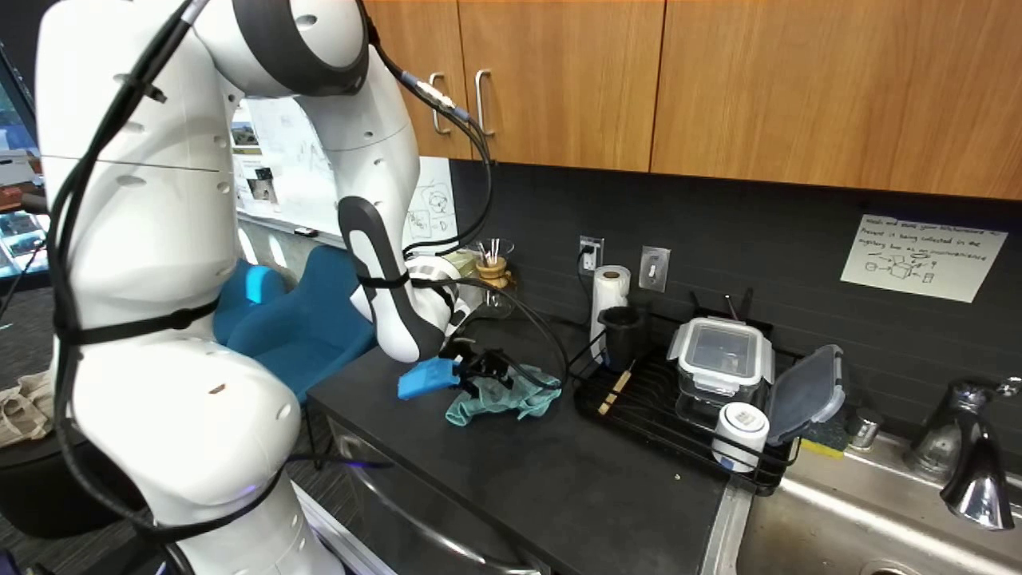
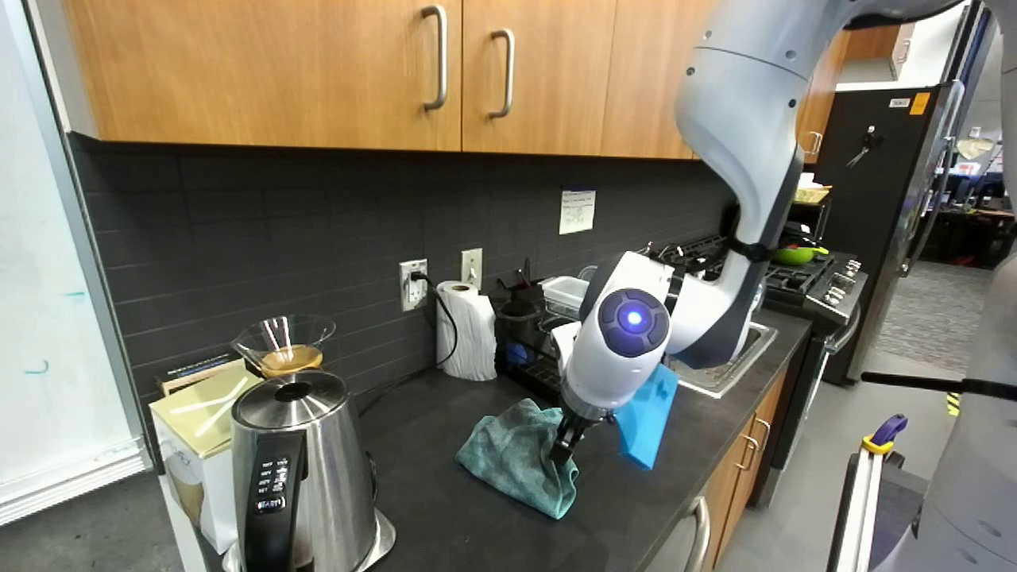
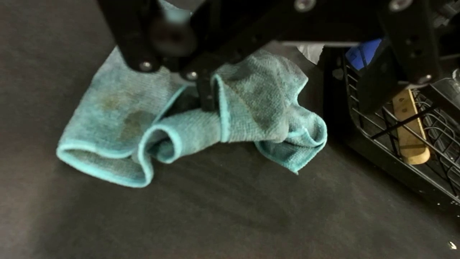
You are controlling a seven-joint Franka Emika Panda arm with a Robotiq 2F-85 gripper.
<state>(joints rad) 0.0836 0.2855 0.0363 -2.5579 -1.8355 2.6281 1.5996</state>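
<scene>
Blocking our wrist view, the gripper (image 3: 287, 102) hides part of the teal cloth (image 2: 508, 461) rumpled on the counter (image 2: 445, 520). Jaws look spread wide, nothing clamped, one fingertip (image 3: 206, 94) down among the folds. There we also lose one end of a wooden handle (image 3: 411, 127) in the dish rack (image 3: 393, 168), and an exterior view crops the kettle (image 2: 334, 477) low.
</scene>
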